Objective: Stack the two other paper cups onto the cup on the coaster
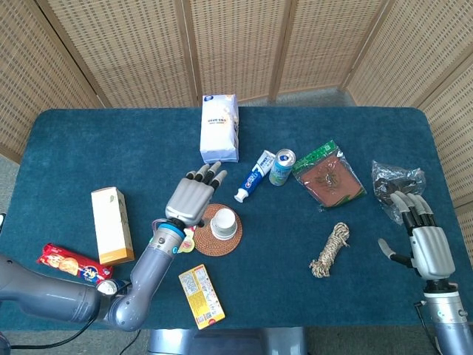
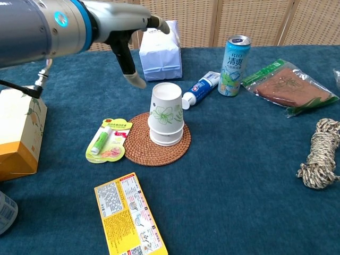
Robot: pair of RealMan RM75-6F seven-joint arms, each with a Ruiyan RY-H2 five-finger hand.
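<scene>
A stack of white paper cups [image 2: 166,119] [image 1: 225,223] with a green flower print stands upside down on the round woven coaster [image 2: 142,150] [image 1: 207,240]. My left hand [image 1: 194,196] [image 2: 129,61] hovers up and to the left of the stack, fingers spread, holding nothing and not touching the cups. My right hand [image 1: 421,235] hangs open above the table's far right edge, away from the cups; the chest view does not show it.
Around the coaster lie a lip balm card [image 2: 109,139], a yellow box [image 2: 129,213], a toothpaste tube [image 2: 200,88], a drink can [image 2: 234,65] and a white bag [image 2: 159,49]. A rope coil [image 2: 321,153], a brown packet [image 2: 288,85] and an orange-white carton [image 2: 17,131] sit farther out.
</scene>
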